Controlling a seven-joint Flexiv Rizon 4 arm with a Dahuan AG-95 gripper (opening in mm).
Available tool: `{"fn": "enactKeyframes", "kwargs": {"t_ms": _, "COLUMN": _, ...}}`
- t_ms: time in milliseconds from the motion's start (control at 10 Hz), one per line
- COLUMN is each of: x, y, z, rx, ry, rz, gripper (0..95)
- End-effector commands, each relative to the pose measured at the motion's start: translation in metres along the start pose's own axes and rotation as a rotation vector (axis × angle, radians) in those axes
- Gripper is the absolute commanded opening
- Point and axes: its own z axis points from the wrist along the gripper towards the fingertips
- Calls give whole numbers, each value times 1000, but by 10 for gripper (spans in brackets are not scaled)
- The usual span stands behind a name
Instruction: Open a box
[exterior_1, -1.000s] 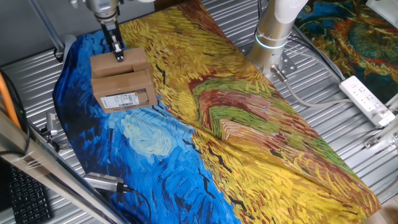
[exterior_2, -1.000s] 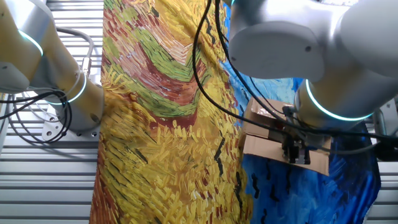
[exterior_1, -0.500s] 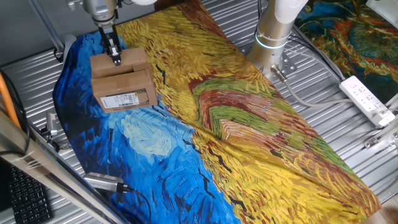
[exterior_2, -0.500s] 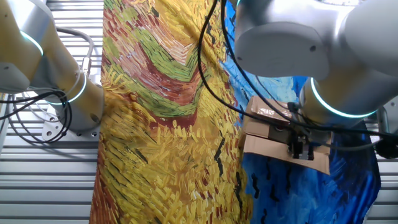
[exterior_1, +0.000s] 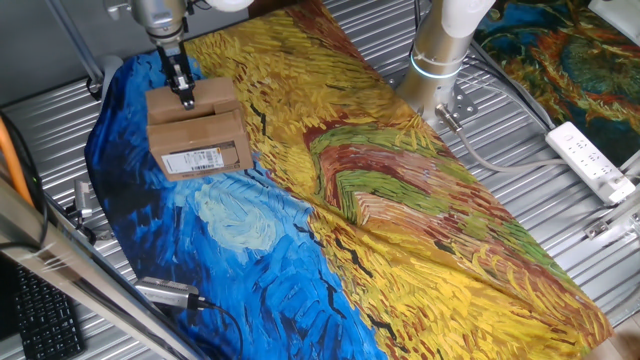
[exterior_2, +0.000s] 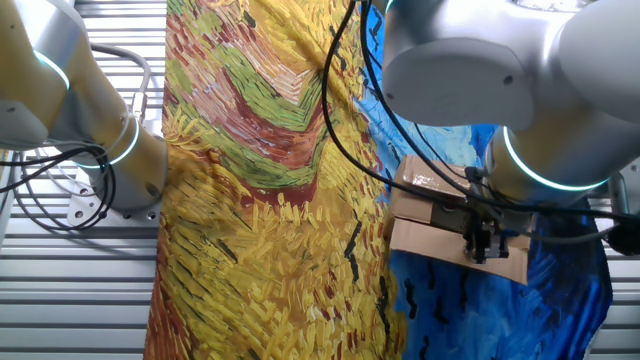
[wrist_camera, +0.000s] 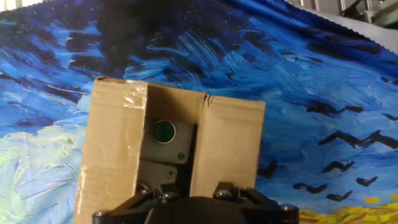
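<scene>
Box unmoved; gripper shifted slightly toward far flap edge.

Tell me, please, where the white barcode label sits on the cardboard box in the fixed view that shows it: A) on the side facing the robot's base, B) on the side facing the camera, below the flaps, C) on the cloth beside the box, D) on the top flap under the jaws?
B: the white barcode label lies on the camera-facing side of the box, below its flaps.
</scene>
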Motion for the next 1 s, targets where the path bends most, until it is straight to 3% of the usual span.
{"fn": "enactKeyframes", "kwargs": {"t_ms": 100, "x": 0, "y": -1, "z": 1, "rx": 0, "ry": -2, "rz": -2, "gripper": 380}}
{"fn": "enactKeyframes", "kwargs": {"t_ms": 1000, "x": -10, "y": -8, "z": 14, "rx": -18, "ry": -2, "rz": -10, "gripper": 380}}
